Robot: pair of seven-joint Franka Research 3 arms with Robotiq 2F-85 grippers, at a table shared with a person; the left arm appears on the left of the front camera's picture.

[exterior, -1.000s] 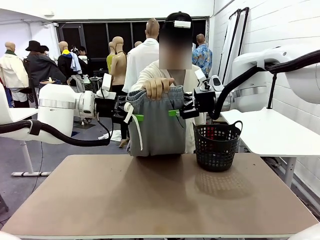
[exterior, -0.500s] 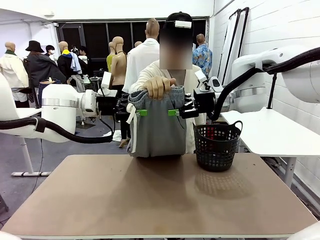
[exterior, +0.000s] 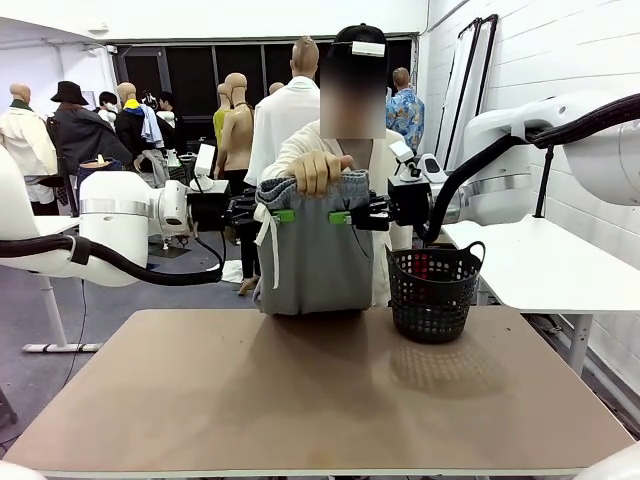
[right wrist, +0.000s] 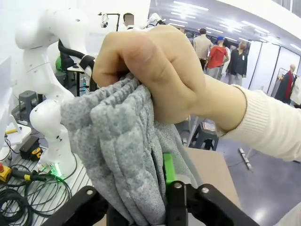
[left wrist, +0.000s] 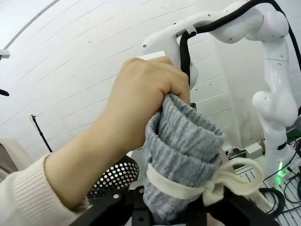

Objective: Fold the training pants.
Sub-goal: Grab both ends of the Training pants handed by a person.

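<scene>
The light-grey training pants (exterior: 315, 260) hang in a bunch above the table's far edge, with the person's hand (exterior: 315, 172) gripping the gathered waistband from above. My left gripper (exterior: 280, 215) clamps the waistband's left side, where the white drawstring (exterior: 265, 240) dangles. My right gripper (exterior: 343, 217) clamps the right side. In the left wrist view the grey fabric (left wrist: 181, 155) and knotted drawstring (left wrist: 188, 188) sit between my fingers, under the person's fist (left wrist: 136, 103). The right wrist view has the fabric (right wrist: 117, 150) pressed against a green pad (right wrist: 168, 169).
A black mesh basket (exterior: 432, 290) stands at the table's far right, just right of the pants. The brown table (exterior: 320, 390) lies bare in front. A white side table (exterior: 540, 260) stands to the right. The person stands directly behind the pants.
Both grippers have closed in from the sides onto the waistband; their green pads now press the fabric. The person's hand and the pants stay where they were.
</scene>
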